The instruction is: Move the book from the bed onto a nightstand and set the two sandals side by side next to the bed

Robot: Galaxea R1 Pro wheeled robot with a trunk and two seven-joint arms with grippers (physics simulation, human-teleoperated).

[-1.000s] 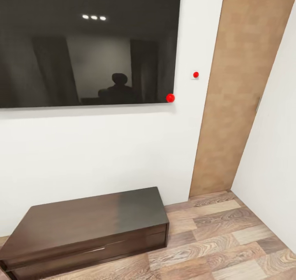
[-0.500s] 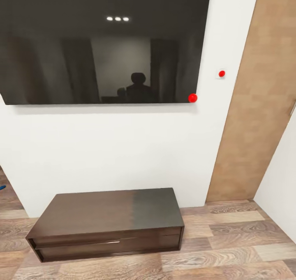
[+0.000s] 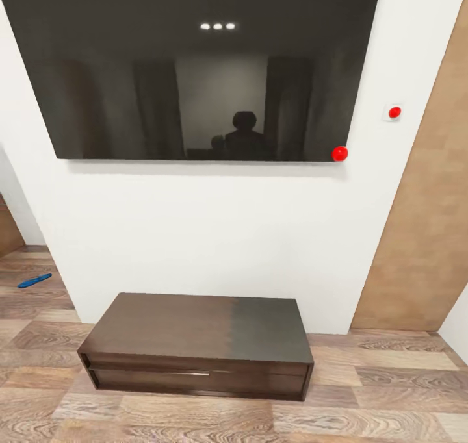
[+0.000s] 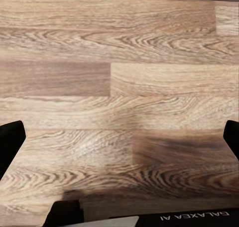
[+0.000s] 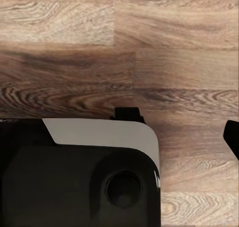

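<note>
One bright blue sandal (image 3: 34, 280) lies on the wood-plank floor at the far left, past the corner of the white wall. The book, the bed and the nightstand are out of view. In the left wrist view my left gripper (image 4: 119, 142) hangs open over bare floor, its black fingertips (image 4: 10, 142) at the two side edges of the picture. In the right wrist view my right gripper (image 5: 119, 137) is above the floor and my own dark base, with one fingertip (image 5: 232, 137) at the picture's edge, so the jaws stand wide apart with nothing between them.
A long dark low cabinet (image 3: 198, 342) stands against the white wall under a large black screen (image 3: 195, 66). A brown door (image 3: 429, 235) is at the right, with a small red switch (image 3: 392, 112) beside it. Plank floor (image 3: 390, 391) runs in front of the cabinet.
The camera has swung to the left, so cabinet, screen and door have slid right in the picture. The wall's left corner and the blue sandal have come into view.
</note>
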